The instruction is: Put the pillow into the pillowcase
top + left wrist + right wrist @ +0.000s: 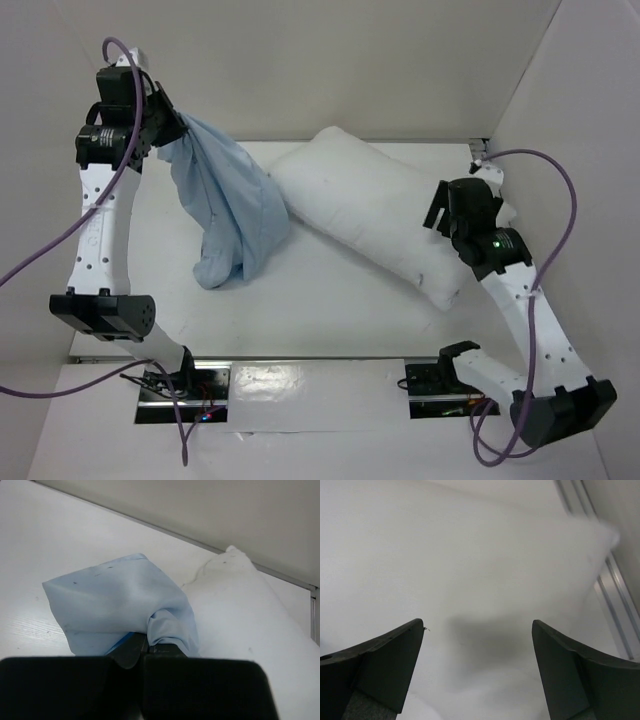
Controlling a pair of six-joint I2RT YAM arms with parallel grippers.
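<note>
The left fingers (pixel 175 128) are clamped tight on a bunched fold of the case (pixel 230 205), holding it up over the far-left corner of the table (pixel 300 320). Its lower end trails on the table nearer the left edge. The pillow (pixel 370 210) lies slantwise from the middle of the far edge toward the right edge, its far end touching the hanging case. The right fingers (pixel 440 210) are spread wide and hold nothing, poised just above the pillow's right end.

The step seems to be seizing the pillow so it can be fed in. No open mouth shows on the case, and I cannot tell whether the left grip has one layer or both. If both, the mouth will stay closed, so a hem of one layer is wanted. The right fingers should come down near a corner and pinch deep, taking stuffing as well as cloth, since smooth fabric alone may slide out.

The left arm is reared high, its wrist tipped toward the pillow. The right arm reaches in from the near-right corner, with its wrist bent downward.
</note>
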